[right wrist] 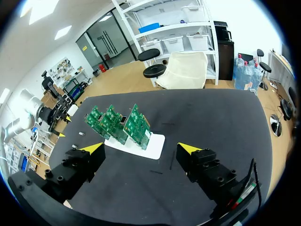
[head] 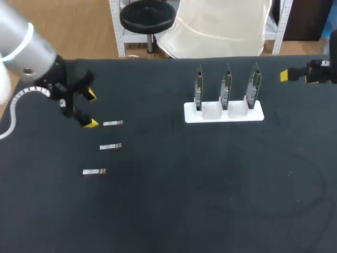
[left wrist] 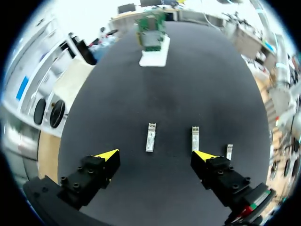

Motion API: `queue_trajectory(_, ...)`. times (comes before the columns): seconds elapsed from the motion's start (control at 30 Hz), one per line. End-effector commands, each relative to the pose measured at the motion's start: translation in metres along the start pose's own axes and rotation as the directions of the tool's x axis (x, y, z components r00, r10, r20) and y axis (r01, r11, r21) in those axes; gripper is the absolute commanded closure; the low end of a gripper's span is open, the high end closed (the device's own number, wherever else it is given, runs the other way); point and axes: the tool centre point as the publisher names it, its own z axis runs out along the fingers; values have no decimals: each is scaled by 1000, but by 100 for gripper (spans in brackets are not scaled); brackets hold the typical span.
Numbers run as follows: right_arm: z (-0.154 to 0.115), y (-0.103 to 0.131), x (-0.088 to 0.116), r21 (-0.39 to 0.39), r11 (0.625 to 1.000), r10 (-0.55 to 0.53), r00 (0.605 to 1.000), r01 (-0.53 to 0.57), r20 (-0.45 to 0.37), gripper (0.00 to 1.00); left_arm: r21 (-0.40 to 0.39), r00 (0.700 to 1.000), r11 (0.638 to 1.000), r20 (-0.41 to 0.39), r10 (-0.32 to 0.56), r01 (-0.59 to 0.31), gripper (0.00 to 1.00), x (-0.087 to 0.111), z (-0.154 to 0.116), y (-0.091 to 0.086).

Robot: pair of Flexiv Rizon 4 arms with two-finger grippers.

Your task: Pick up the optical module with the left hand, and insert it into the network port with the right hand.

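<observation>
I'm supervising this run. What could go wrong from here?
Ahead of the open left claw, the first module lies between its fingers, but the second module sits just ahead of one finger and could get struck or dragged. Later, the green boards stand close together in the white holder, so insertion may bump a neighbouring board.

Black table [head: 210,211], white stand [head: 231,117] on it
</observation>
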Motion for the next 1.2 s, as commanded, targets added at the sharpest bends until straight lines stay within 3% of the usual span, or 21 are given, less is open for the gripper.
queue_trajectory(0.03, 0, 0, 0, 0, 1000, 0, 1000, 0, 0, 0, 115, 954, 978, -226, 194, -172, 0, -8, 12, 11)
queue_trajectory(0.3, 0, 0, 0, 0, 1000, 0, 1000, 0, 0, 0, 128, 942, 980, -282, 181, -150, 0, -6, 31, 11)
queue_trajectory(0.5, 0, 0, 0, 0, 1000, 0, 1000, 0, 0, 0, 77, 952, 993, -286, 111, -92, 0, -7, 38, 13)
queue_trajectory(1.2, 0, 0, 0, 0, 1000, 0, 1000, 0, 0, 0, 28, 950, 999, -310, 47, -41, 0, 5, 62, 6)
